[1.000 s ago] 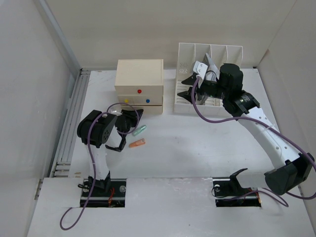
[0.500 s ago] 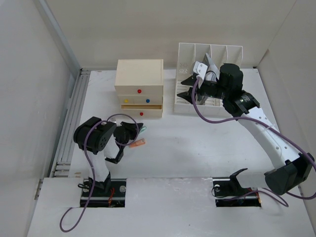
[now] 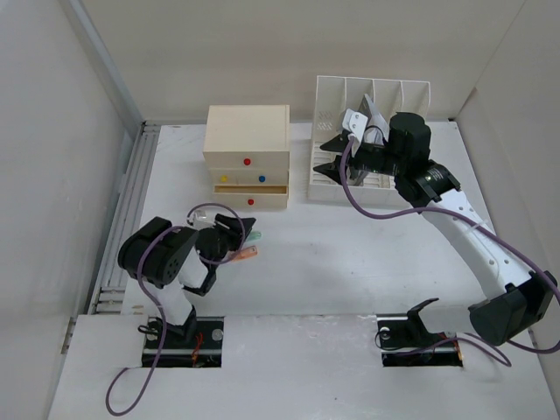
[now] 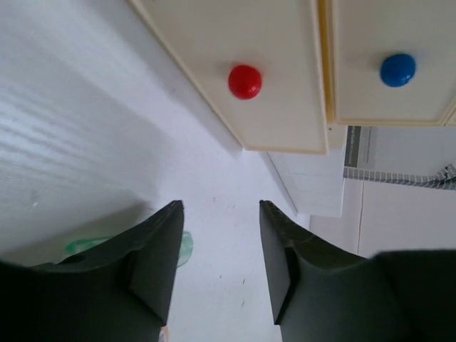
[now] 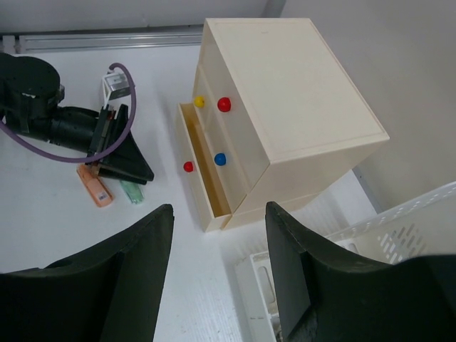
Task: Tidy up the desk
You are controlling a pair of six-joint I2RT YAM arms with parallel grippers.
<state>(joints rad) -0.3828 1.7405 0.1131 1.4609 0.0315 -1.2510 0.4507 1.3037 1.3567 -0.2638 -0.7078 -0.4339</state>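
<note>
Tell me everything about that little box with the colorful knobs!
The drawer box is plain cream with flat, smooth sides. It stands upright at the back of the white desk, beside the white file rack but apart from it. Its front has a red knob on top, a yellow knob and a blue knob in the middle, and another red one on the bottom drawer, which is pulled partly out. The open left gripper faces it without touching.

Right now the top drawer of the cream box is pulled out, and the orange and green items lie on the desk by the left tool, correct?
Not quite. The drawer pulled out of the cream box is the bottom drawer, not the top one; the right wrist view shows it. The rest holds: the orange item and green item lie on the desk by the left tool.
</note>
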